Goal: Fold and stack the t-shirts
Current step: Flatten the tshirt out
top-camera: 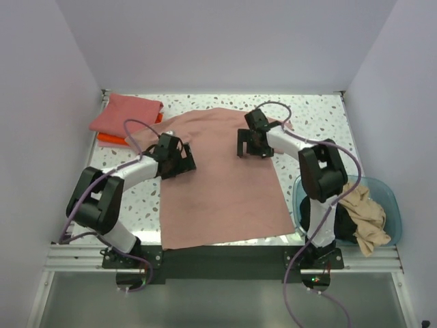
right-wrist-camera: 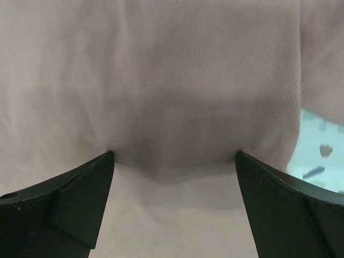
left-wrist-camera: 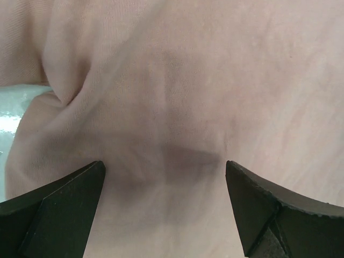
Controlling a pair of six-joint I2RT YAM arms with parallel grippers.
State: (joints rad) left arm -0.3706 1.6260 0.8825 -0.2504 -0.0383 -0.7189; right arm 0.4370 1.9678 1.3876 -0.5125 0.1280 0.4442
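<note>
A dusty pink t-shirt [top-camera: 222, 181] lies spread flat over the middle of the table, plain side up; its print is hidden. It fills the left wrist view [left-wrist-camera: 177, 80] and the right wrist view [right-wrist-camera: 177, 70]. My left gripper [top-camera: 179, 164] is open, its fingertips [left-wrist-camera: 70, 199] pressed onto the shirt near its left edge. My right gripper [top-camera: 251, 152] is open, its fingertips [right-wrist-camera: 80, 188] resting on the shirt near its upper right. A folded coral red shirt [top-camera: 126, 113] lies on an orange shirt [top-camera: 109, 140] at the back left. A tan shirt [top-camera: 365, 222] sits crumpled in the tub.
A translucent blue plastic tub [top-camera: 389, 195] stands at the right front beside the right arm's base. White walls close in the table on the left, back and right. The pink shirt's lower hem reaches the table's near edge [top-camera: 218, 240].
</note>
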